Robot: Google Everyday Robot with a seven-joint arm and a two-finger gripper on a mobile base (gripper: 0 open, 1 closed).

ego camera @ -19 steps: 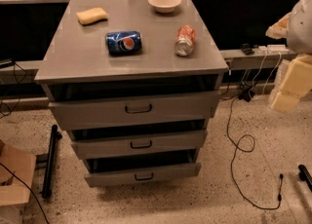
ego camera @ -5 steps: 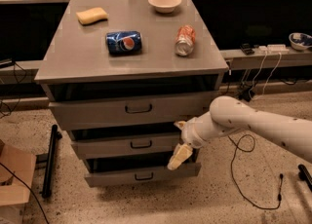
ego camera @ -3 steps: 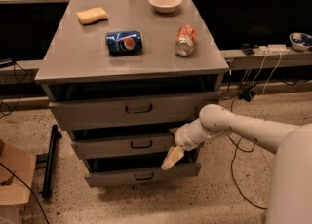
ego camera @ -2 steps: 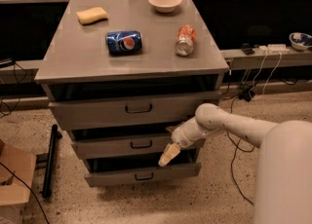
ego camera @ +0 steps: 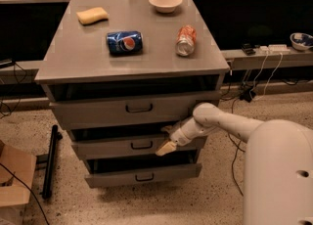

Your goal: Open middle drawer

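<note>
The grey metal cabinet has three drawers. The middle drawer has a low wide front with a small dark bail handle at its centre. It looks pushed in about level with the other two fronts. My gripper is at the end of the white arm, which reaches in from the right. It sits against the middle drawer's front, just right of the handle. The top drawer is above it and the bottom drawer below.
On the cabinet top lie a yellow sponge, a blue Pepsi can, an orange can and a white bowl. A cardboard box and a black bar are on the floor left. Cables trail at right.
The arm came in from the right and lowered to the middle drawer's front. Over the last second the gripper slid left toward the handle. The drawers have not moved.
</note>
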